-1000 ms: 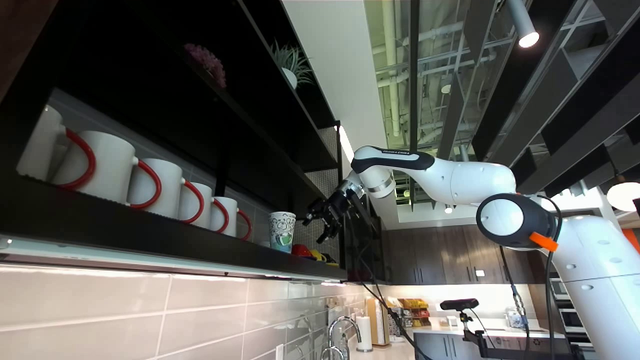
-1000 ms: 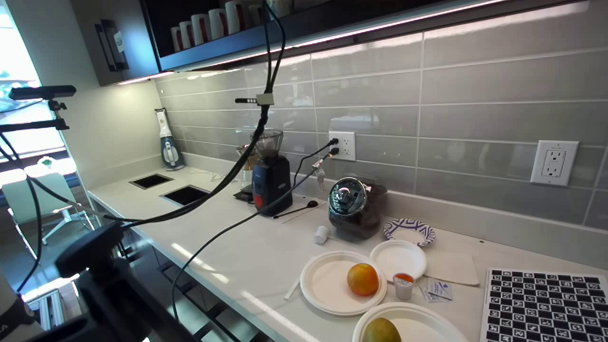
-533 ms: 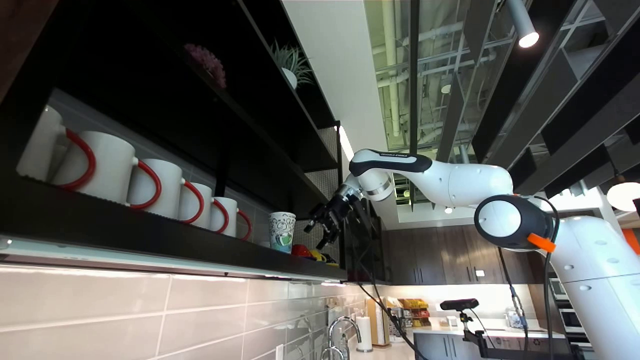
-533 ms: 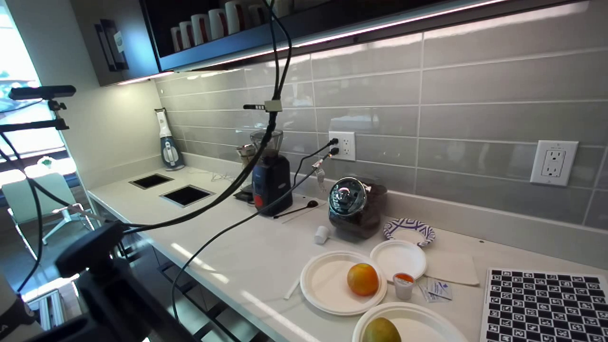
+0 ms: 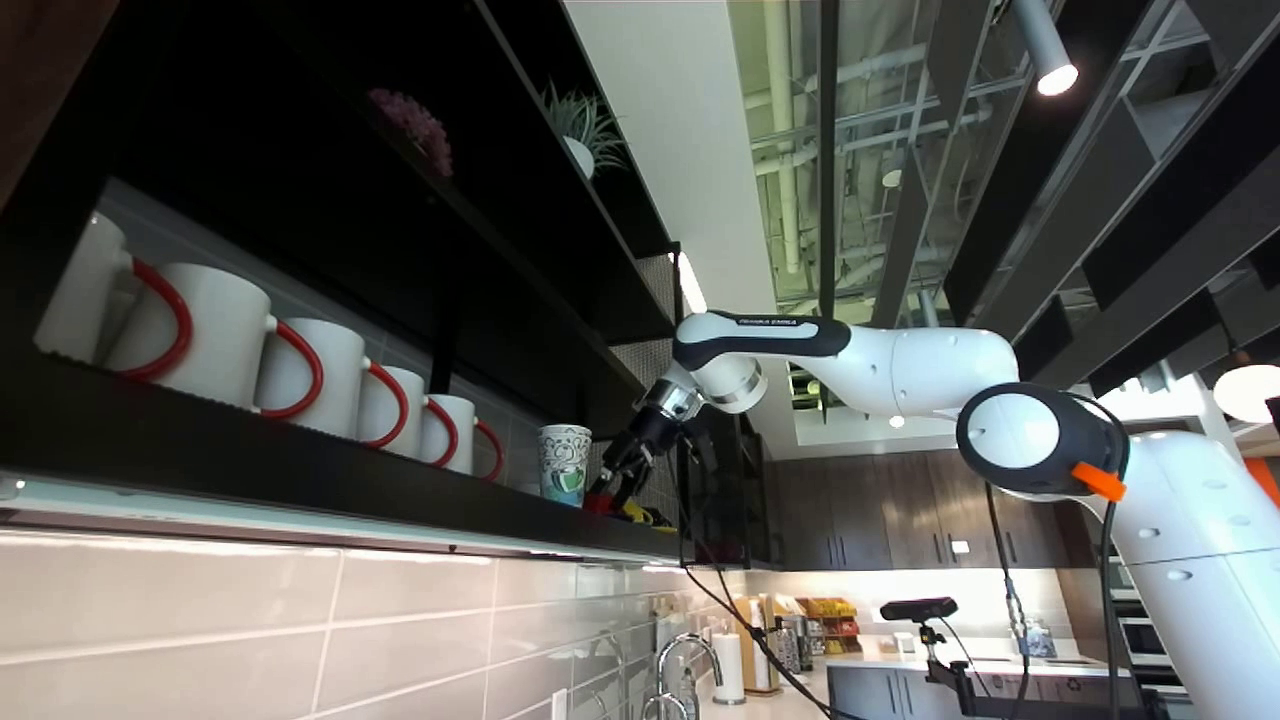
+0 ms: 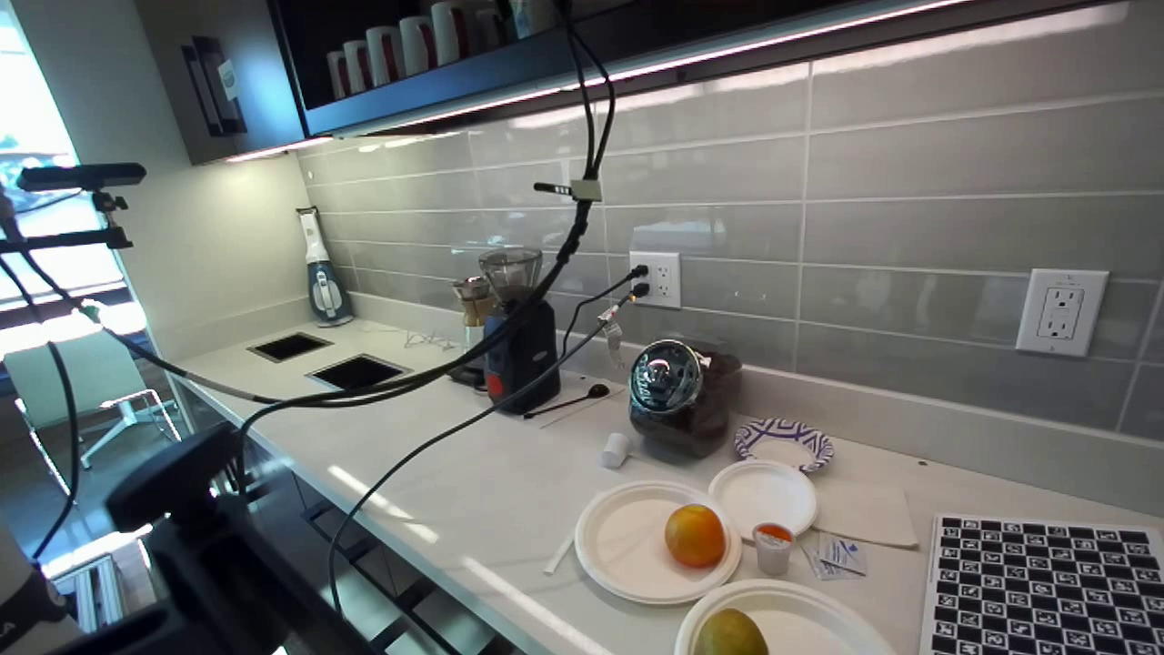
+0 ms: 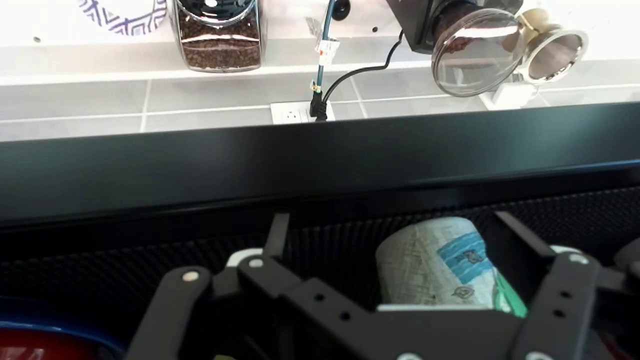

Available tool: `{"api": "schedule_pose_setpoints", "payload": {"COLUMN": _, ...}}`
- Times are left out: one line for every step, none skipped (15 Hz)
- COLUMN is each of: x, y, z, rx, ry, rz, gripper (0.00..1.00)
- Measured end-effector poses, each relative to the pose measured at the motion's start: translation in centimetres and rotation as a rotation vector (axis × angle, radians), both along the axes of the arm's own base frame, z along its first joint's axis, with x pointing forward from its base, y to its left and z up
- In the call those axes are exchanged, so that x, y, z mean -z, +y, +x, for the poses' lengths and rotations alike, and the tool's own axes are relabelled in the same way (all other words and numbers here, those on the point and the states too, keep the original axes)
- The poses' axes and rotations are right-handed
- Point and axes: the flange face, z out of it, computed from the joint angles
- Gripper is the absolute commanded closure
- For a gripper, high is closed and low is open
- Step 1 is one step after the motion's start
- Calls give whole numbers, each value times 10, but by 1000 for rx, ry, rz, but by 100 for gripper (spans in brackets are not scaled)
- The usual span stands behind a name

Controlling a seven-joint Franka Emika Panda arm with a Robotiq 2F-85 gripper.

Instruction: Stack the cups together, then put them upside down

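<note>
One pale paper cup with teal and green patterning [image 5: 565, 465] stands on the black shelf [image 5: 400, 500], right of the red-handled mugs. Part of it shows at the top of an exterior view [image 6: 532, 16]. In the wrist view the cup [image 7: 435, 265] lies between my spread fingers, nearer the right one, with dark gaps on both sides; my gripper's body hides its lower part. My gripper [image 7: 400, 233] is open and empty. In an exterior view the gripper [image 5: 618, 485] is low over the shelf, just right of the cup. Any further cup is hidden or out of view.
White mugs with red handles [image 5: 215, 330] line the shelf left of the cup. Red [image 5: 600, 503] and yellow items [image 5: 640, 513] sit by the gripper. A red bowl with blue rim [image 7: 45, 345] shows in the wrist view. The shelf's front rail [image 7: 320, 160] crosses that view.
My gripper has moved down and left in an exterior view, closer to the cup and over the red item. The arm's cables have swung right in an exterior view. The cup has not moved.
</note>
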Motion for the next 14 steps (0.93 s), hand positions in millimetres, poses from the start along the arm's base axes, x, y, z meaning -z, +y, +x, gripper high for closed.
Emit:
{"api": "schedule_pose_setpoints", "payload": {"x": 0, "y": 2, "z": -1, "rx": -8, "ry": -2, "rz": -4, "gripper": 0}}
{"api": "schedule_pose_setpoints", "payload": {"x": 0, "y": 2, "z": -2, "rx": -12, "ry": -4, "rz": -7, "gripper": 0}}
{"api": "schedule_pose_setpoints", "payload": {"x": -2, "y": 1, "z": -3, "rx": -13, "ry": -7, "rz": -10, "gripper": 0}}
{"api": "schedule_pose_setpoints", "payload": {"x": -2, "y": 2, "z": -3, "rx": -14, "ry": -7, "rz": -10, "gripper": 0}}
{"api": "schedule_pose_setpoints", "payload": {"x": -1, "y": 3, "z": -2, "rx": -26, "ry": -8, "rz": -16, "gripper": 0}}
{"api": "schedule_pose_setpoints", "payload": {"x": 0, "y": 5, "z": 0, "rx": -51, "ry": -12, "rz": -30, "gripper": 0}}
{"api": "schedule_pose_setpoints", "payload": {"x": 1, "y": 9, "z": 2, "rx": -83, "ry": -18, "rz": -46, "gripper": 0}}
{"api": "schedule_pose_setpoints", "payload": {"x": 3, "y": 13, "z": 4, "rx": -119, "ry": -23, "rz": -64, "gripper": 0}}
{"api": "schedule_pose_setpoints", "payload": {"x": 4, "y": 16, "z": 6, "rx": -152, "ry": -31, "rz": -82, "gripper": 0}}
{"api": "schedule_pose_setpoints", "payload": {"x": 6, "y": 19, "z": 8, "rx": -180, "ry": -41, "rz": -99, "gripper": 0}}
{"api": "schedule_pose_setpoints", "payload": {"x": 7, "y": 21, "z": 10, "rx": -204, "ry": -54, "rz": -116, "gripper": 0}}
{"api": "schedule_pose_setpoints", "payload": {"x": 7, "y": 22, "z": 11, "rx": -222, "ry": -71, "rz": -134, "gripper": 0}}
{"api": "schedule_pose_setpoints", "payload": {"x": 6, "y": 22, "z": 12, "rx": -239, "ry": -90, "rz": -154, "gripper": 0}}
{"api": "schedule_pose_setpoints", "payload": {"x": 4, "y": 22, "z": 12, "rx": -252, "ry": -109, "rz": -172, "gripper": 0}}
